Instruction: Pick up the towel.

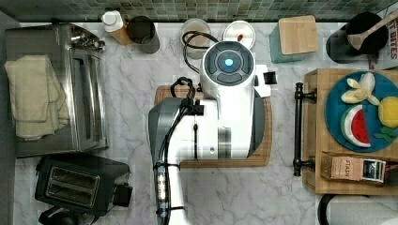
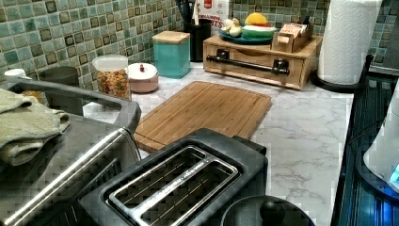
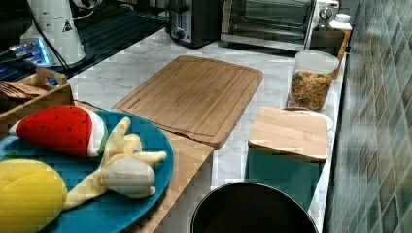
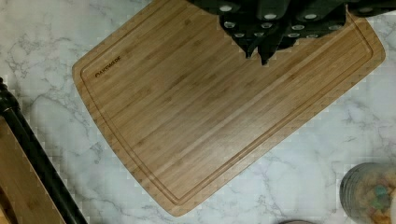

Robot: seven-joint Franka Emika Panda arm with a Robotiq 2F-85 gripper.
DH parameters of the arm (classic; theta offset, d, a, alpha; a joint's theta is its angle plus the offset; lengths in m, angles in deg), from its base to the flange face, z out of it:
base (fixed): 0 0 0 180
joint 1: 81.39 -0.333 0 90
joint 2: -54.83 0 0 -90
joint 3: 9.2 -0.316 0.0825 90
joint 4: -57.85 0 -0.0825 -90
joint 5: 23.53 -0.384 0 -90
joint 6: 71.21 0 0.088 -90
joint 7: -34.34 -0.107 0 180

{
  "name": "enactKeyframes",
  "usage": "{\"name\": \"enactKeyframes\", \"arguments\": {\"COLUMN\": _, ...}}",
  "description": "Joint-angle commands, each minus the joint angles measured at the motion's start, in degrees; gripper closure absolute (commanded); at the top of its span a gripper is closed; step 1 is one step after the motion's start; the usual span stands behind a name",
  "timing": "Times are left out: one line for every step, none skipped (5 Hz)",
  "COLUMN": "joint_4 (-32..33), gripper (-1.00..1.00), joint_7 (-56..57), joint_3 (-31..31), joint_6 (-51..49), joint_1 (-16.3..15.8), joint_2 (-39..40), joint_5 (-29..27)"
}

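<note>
The towel (image 1: 33, 96) is a cream-beige rumpled cloth lying folded on top of the silver toaster oven (image 1: 87, 112) at the top view's left. In the left view the towel (image 2: 23, 125) sits at the left view's left edge, on the oven's roof (image 2: 70, 160). My gripper (image 4: 260, 52) hangs above the bamboo cutting board (image 4: 210, 116), well away from the towel. In the top view the white arm (image 1: 225, 93) covers the board (image 1: 263, 157) at the counter's middle, to the right of the oven.
A black toaster (image 1: 75, 185) stands in front of the oven. Jars (image 2: 113, 75), a teal canister (image 2: 171, 54) and a wooden bread box with toy fruit on top line the tiled wall. A paper-towel roll (image 2: 348, 37) stands at the left view's right.
</note>
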Motion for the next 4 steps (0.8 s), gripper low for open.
{"name": "enactKeyframes", "arguments": {"joint_4": 0.02, "gripper": 1.0, "joint_7": 0.04, "joint_3": 0.05, "joint_6": 0.02, "joint_1": 0.0, "joint_2": 0.03, "joint_5": 0.73}}
{"name": "enactKeyframes", "arguments": {"joint_4": 0.03, "gripper": 1.0, "joint_7": 0.04, "joint_3": 0.05, "joint_6": 0.02, "joint_1": 0.0, "joint_2": 0.03, "joint_5": 0.73}}
{"name": "enactKeyframes", "arguments": {"joint_4": -0.48, "gripper": 1.0, "joint_7": -0.32, "joint_3": 0.07, "joint_6": 7.53, "joint_1": 0.04, "joint_2": 1.33, "joint_5": -1.36}}
{"name": "enactKeyframes", "arguments": {"joint_4": -3.57, "gripper": 1.0, "joint_7": 0.42, "joint_3": -0.83, "joint_6": 13.97, "joint_1": -0.6, "joint_2": 2.98, "joint_5": -4.62}}
